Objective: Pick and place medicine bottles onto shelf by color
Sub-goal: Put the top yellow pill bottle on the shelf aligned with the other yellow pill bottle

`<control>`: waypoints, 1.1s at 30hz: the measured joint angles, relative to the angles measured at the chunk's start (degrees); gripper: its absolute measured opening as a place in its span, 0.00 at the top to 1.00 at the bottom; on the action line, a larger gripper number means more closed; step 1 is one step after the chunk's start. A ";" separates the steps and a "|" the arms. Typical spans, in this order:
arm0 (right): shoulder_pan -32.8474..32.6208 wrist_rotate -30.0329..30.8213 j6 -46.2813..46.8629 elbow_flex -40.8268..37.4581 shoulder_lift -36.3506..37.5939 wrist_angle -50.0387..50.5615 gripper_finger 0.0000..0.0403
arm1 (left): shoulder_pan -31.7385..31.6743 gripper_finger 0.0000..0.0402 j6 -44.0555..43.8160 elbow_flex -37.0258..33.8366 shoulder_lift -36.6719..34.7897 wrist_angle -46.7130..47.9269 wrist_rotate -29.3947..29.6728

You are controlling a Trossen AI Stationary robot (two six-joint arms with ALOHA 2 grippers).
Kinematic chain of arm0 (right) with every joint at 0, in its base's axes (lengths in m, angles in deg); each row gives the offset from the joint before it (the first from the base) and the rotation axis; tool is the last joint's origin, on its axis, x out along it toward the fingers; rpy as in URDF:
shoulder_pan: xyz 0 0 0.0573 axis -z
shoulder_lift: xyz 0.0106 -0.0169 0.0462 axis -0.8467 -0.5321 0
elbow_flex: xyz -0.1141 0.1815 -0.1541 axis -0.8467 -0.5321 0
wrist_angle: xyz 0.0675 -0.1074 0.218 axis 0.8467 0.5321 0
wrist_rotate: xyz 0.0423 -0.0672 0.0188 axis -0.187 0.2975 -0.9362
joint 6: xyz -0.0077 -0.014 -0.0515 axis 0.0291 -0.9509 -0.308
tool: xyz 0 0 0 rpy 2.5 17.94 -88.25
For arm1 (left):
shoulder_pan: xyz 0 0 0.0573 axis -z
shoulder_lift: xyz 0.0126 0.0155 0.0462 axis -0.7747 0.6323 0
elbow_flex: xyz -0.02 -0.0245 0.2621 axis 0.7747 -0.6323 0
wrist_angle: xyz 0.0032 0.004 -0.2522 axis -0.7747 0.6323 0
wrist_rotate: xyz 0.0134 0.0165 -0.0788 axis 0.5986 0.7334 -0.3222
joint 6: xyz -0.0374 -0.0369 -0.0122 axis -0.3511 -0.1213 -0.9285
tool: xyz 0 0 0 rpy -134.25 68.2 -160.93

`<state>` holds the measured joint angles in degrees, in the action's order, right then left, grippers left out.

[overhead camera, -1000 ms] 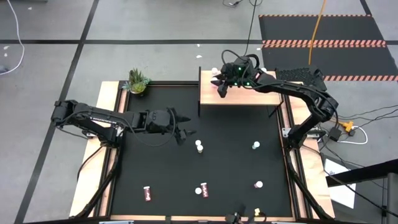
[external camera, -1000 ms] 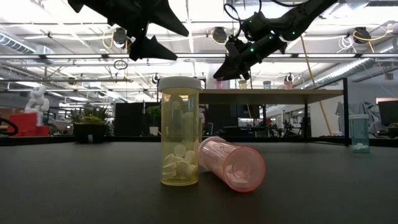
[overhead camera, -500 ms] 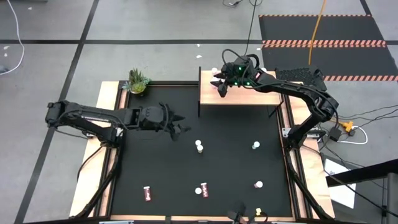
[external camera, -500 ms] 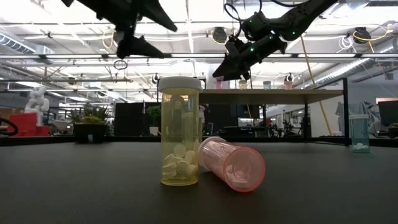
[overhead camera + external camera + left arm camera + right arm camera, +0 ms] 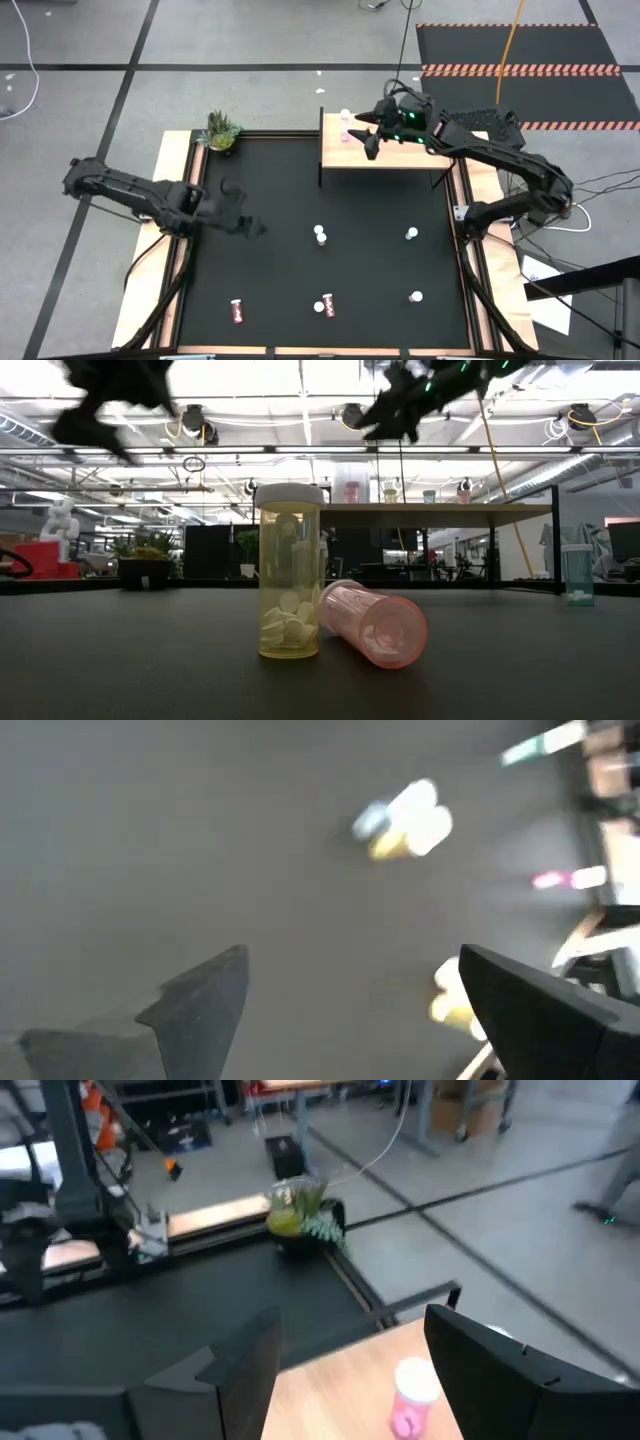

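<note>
A pink medicine bottle (image 5: 412, 1398) with a white cap stands upright on the light-wood shelf (image 5: 400, 155), near its left end (image 5: 346, 130). My right gripper (image 5: 350, 1320) hovers open above and just right of it (image 5: 368, 138), touching nothing. My left gripper (image 5: 248, 227) hangs open over the table's left part, nothing between its fingers (image 5: 350, 960). Several more bottles lie and stand on the black table. An upright yellow one (image 5: 290, 570) and a fallen pink one (image 5: 373, 622) are close to the low camera. A teal one (image 5: 577, 574) stands at the right.
A small potted plant (image 5: 221, 131) sits at the table's far left corner. Loose bottles are scattered over the table's middle and near part (image 5: 320, 235) (image 5: 411, 234) (image 5: 415, 297) (image 5: 325, 307) (image 5: 238, 312). More bottles stand in a row on the shelf (image 5: 428, 495).
My right gripper has opened, let go of the pink bottle on the shelf, then risen and drawn back toward the right. The bottle stays upright there. My left gripper has swung toward the table's left edge and rolled about its own axis, staying open.
</note>
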<state>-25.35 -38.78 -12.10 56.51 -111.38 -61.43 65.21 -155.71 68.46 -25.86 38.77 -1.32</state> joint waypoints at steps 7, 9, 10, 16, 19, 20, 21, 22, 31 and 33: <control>-8.42 13.40 4.80 0.00 8.96 13.17 0.40 | 17.94 0.11 -24.86 -0.04 9.41 -1.91 -2.19; -10.33 17.17 6.99 0.00 11.00 16.99 0.40 | 21.02 0.11 -28.92 -0.04 11.70 -1.44 -2.24; -11.18 19.01 7.98 0.02 12.06 19.04 0.40 | 22.19 0.11 -30.90 -0.07 12.62 -1.51 -2.21; -14.72 23.62 16.70 -0.02 16.79 28.96 0.40 | 25.53 0.11 -34.88 -0.04 14.93 -1.87 -1.74; -17.54 22.69 19.10 0.00 17.09 31.37 0.40 | 25.73 0.11 -29.89 -0.04 14.86 -1.76 1.44; -18.88 22.00 19.00 -0.07 16.87 31.39 0.40 | 25.56 0.11 -28.22 -0.04 14.87 -1.84 2.65; -20.61 21.69 18.67 -0.22 16.50 30.41 0.41 | 25.41 0.11 -26.62 -0.04 14.91 -1.83 3.84; -22.45 20.87 18.50 -0.67 16.31 28.88 0.42 | 25.21 0.11 -25.08 -0.04 14.91 -1.86 4.88; -41.28 23.06 21.04 -9.77 8.52 3.75 0.46 | 21.12 0.11 -12.98 -0.04 14.89 -4.43 7.79; -45.95 25.71 15.47 -10.71 3.91 -4.98 0.46 | 19.87 0.11 -10.67 -0.04 14.91 -5.61 9.05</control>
<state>-71.31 -13.07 3.38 45.81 -107.47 -66.41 85.07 -166.38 68.42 -10.95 33.16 7.73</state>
